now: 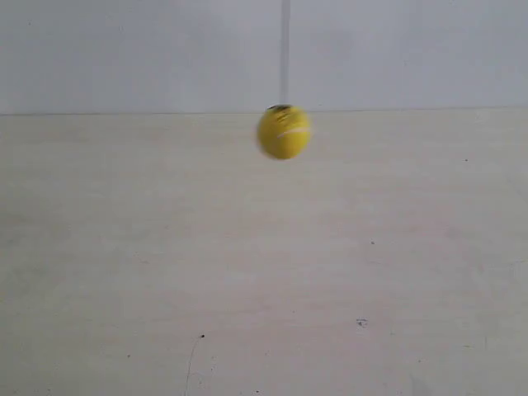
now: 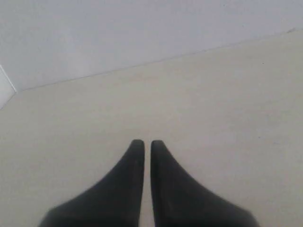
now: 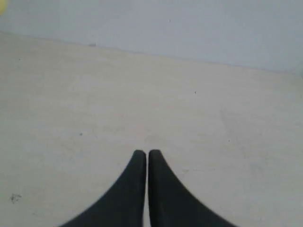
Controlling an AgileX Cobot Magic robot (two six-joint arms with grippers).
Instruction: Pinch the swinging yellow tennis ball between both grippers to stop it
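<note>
The yellow tennis ball (image 1: 284,132) hangs in the air on a thin dark string (image 1: 285,49) in the exterior view, blurred, in front of the line where table meets wall. Neither arm shows in that view. A sliver of yellow at the corner of the right wrist view is the ball's edge (image 3: 2,5). My left gripper (image 2: 143,143) is shut with nothing between its black pointed fingers, over bare table; the ball is out of that view. My right gripper (image 3: 144,153) is also shut and empty, far from the ball.
A pale wooden table (image 1: 264,272) fills the lower part of each view, with a few small dark specks (image 1: 361,322). A plain white wall (image 1: 124,49) stands behind it.
</note>
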